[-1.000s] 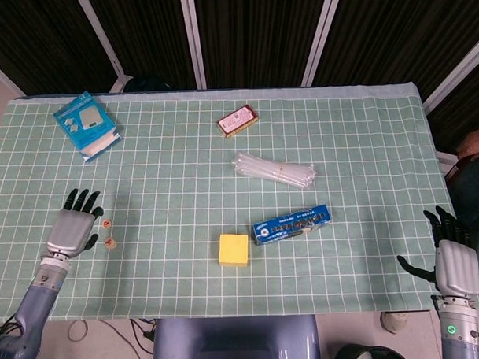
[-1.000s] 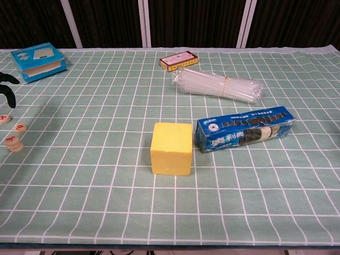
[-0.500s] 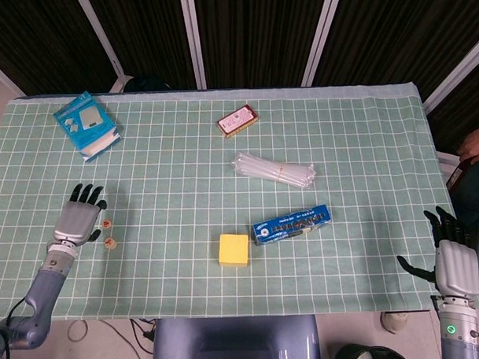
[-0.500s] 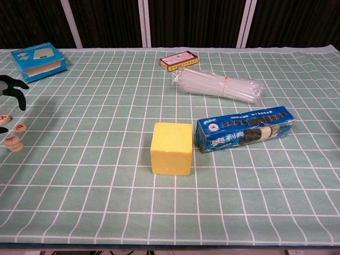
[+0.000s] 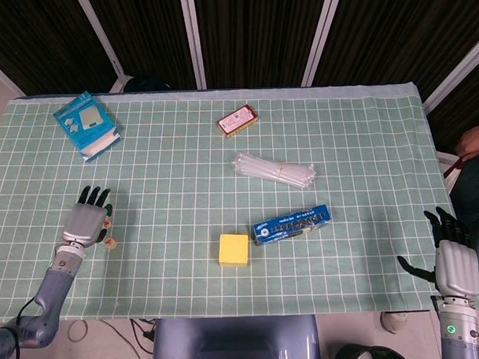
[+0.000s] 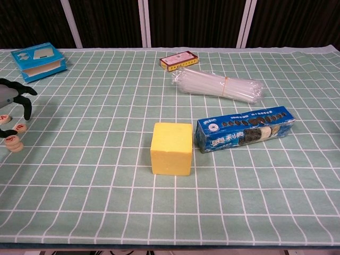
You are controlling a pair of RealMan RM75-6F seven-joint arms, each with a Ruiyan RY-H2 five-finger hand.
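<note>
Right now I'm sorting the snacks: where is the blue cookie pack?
In the head view the blue cookie pack lies right of centre, just right of the yellow cube and nearer the robot than the bundle of clear straws.

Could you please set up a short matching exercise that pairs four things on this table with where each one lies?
Things:
1. teal box
2. yellow block
3. bundle of clear straws
4. small round game pieces

Places:
a. under the left hand's fingers, near the table's left edge
b. far left corner of the checked cloth
c. near edge, just left of the blue cookie pack
d. between the red packet and the blue cookie pack

Pairs: 1-b, 2-c, 3-d, 4-a
</note>
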